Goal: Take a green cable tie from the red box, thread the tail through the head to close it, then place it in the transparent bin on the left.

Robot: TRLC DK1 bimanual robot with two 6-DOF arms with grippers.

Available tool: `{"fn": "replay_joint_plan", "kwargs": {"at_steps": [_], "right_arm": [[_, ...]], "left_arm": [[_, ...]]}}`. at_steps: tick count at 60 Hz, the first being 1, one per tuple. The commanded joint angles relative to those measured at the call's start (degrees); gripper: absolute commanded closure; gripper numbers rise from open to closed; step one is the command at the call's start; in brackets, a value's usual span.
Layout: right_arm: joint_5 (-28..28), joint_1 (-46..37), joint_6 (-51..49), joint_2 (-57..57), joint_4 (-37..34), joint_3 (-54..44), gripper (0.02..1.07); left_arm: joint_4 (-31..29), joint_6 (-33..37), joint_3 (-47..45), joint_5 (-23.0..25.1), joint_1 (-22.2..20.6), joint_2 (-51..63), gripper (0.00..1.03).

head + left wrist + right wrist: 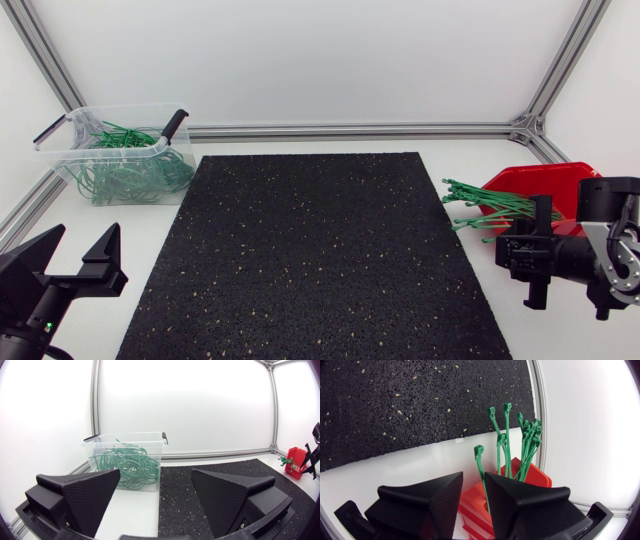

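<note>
At the head view's right middle, the right pincer [522,252] sits over the red box [545,180] and hides much of it. Its gap is narrow, with one green cable tie [479,451] standing in it, apparently not clamped. At lower left the left pincer [85,240] gapes wide, its arm cut off by the frame. At upper left the transparent bin [70,165] holds looped ties [130,175].

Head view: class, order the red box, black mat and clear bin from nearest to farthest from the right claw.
1. Red box, right edge, beneath the right claw.
2. Black mat, table's middle.
3. Clear bin, far left corner.
</note>
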Motion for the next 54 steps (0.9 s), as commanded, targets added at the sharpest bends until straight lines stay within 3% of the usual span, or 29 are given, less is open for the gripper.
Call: {"fn": "replay_joint_plan", "kwargs": {"at_steps": [1,4,27,32,36,54], "right_arm": [[-0.06,-0.36,-1.32,-0.71,2.14,-2.2,0.77],[-0.06,-0.36,-1.32,-0.71,3.37,-2.73,0.81],[0.02,-0.36,-1.49,2.02,12.6,-5.19,0.82],[0.02,-0.62,-1.67,2.28,13.04,-5.37,0.82],[0.02,-0.62,-1.76,2.37,13.04,-5.37,0.93],[0.55,-0.62,-1.93,4.3,14.89,-5.45,0.95]], "left_arm": [[-1.57,-0.88,-2.17,-0.24,0.37,0.57,0.04],[-1.66,-0.88,-2.17,-0.24,0.37,0.57,0.04],[-1.66,-0.88,-2.17,-0.24,0.28,0.57,0.04],[-1.66,-0.88,-2.17,-0.24,0.28,0.57,0.04],[-1.66,-0.88,-2.17,-0.24,0.28,0.57,0.04],[-1.74,-0.88,-2.09,-0.24,0.28,0.57,0.04]]}}
